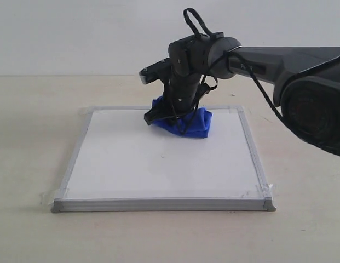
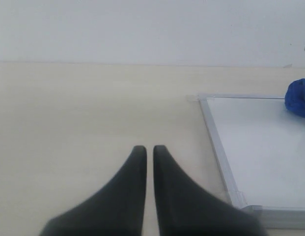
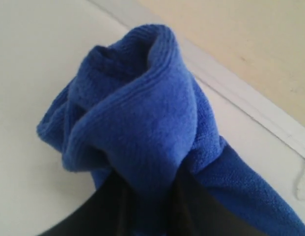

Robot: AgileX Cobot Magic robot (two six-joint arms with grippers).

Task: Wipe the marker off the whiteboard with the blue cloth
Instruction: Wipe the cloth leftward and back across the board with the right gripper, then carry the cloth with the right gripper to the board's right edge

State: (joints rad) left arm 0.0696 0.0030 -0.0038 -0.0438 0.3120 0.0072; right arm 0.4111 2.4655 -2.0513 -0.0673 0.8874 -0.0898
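Observation:
The whiteboard [image 1: 159,164] lies flat on the table, silver-framed with taped corners. No red marker lines show on its white surface in any view. My right gripper [image 1: 168,116] is shut on the bunched blue cloth [image 1: 187,123] and presses it onto the board near its far edge. In the right wrist view the blue cloth [image 3: 142,113] fills the middle, pinched between my black fingers [image 3: 113,206], with the board's frame [image 3: 240,93] just beyond. My left gripper [image 2: 146,150] is shut on nothing and hovers over bare table beside the whiteboard [image 2: 260,147]. The cloth [image 2: 298,97] peeks in at that view's edge.
A pale beige table [image 1: 27,137] surrounds the board on all sides, with a plain white wall behind. Clear tape [image 1: 263,190] holds the board's near right corner. The right arm's body [image 1: 312,104] looms over the table right of the board.

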